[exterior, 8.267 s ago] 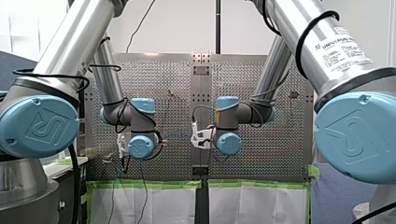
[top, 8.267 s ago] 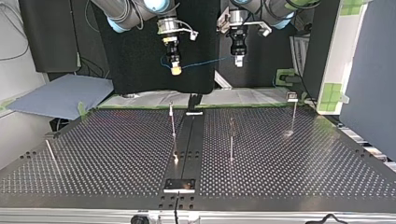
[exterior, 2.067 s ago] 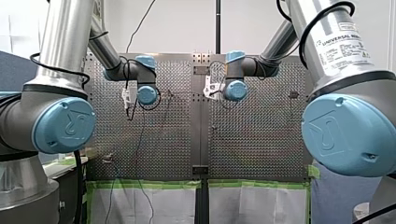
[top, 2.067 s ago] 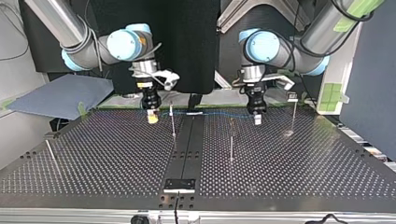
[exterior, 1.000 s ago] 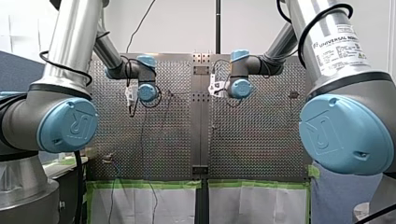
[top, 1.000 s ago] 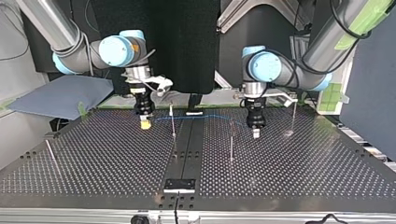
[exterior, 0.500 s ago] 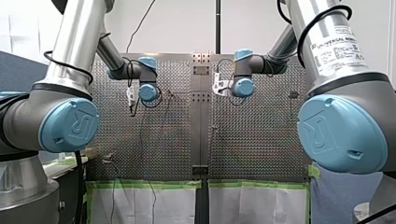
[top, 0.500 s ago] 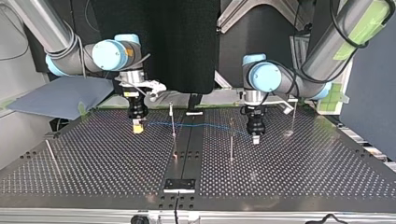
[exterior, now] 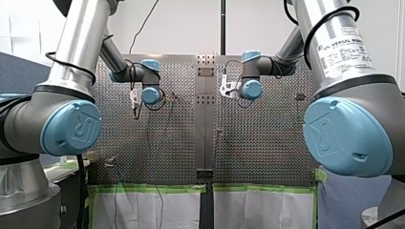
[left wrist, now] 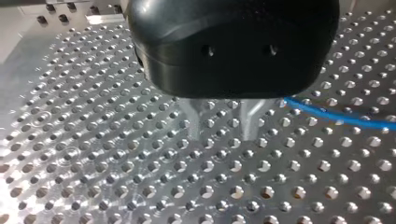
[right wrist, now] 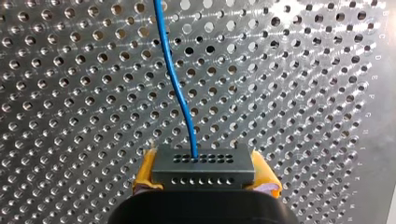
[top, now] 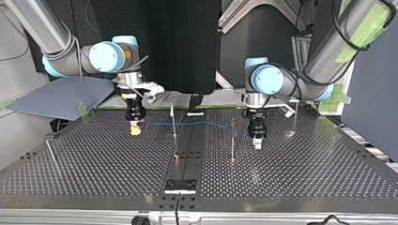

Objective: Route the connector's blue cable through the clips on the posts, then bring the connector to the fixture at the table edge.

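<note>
The connector (right wrist: 203, 169) is being clamped between the yellow pads of my right gripper (top: 135, 129), low over the worktop (top: 94, 164) at the top view's left. The blue cable (top: 206, 123) is being stretched from it across the middle, passing close by a thin post (top: 173, 117) and a second post (top: 232, 145), to my left gripper (top: 256, 142). That gripper is being held open, not closed on the cable. The fixture (top: 180, 186) is being shown at the worktop's near edge, well apart from the connector.
</note>
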You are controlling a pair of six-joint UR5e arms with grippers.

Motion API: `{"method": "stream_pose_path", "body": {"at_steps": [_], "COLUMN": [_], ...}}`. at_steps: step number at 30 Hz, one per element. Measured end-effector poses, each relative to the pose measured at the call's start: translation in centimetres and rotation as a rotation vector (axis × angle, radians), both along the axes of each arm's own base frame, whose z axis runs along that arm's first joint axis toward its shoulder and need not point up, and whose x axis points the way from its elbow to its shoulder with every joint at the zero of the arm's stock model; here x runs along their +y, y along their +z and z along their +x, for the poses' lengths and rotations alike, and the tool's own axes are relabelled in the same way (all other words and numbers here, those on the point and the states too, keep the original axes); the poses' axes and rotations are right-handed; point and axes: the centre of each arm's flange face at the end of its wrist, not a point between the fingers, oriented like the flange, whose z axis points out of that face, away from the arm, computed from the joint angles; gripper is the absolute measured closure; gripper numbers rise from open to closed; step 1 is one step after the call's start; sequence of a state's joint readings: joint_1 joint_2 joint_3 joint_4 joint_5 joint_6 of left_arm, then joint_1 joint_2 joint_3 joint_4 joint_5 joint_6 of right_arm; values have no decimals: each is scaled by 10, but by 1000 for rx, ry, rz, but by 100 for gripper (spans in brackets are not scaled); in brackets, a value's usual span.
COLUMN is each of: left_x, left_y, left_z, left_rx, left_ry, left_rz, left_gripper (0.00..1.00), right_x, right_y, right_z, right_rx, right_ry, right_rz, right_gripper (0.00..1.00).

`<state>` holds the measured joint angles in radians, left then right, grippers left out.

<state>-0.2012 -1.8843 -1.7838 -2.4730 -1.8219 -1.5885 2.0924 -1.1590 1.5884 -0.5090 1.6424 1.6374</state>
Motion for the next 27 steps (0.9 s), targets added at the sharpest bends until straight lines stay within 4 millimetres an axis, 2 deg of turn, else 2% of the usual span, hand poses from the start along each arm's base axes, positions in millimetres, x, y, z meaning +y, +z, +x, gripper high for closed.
{"method": "stream_pose_path", "body": {"at_steps": [8,17,23,27], "left_x": [1,-7,-17,-21], "left_y": [-1,2,-8,-8], "left_z": [-11,-48,-69,-82], "left_rx": [13,40,64,67], "left_ry": [4,-32,-88,-114], "left_rz": [-4,-59,-98,-115], "left_gripper": [0,0,0,0], "right_x": [1,2,2,3], "right_y": [-1,-3,-3,-3], "right_z": [0,-1,-1,-1], "right_rx": [6,13,15,17], "right_ry": [3,3,3,3], "right_rz": [10,22,26,29], "right_gripper": [100,100,100,100]}}
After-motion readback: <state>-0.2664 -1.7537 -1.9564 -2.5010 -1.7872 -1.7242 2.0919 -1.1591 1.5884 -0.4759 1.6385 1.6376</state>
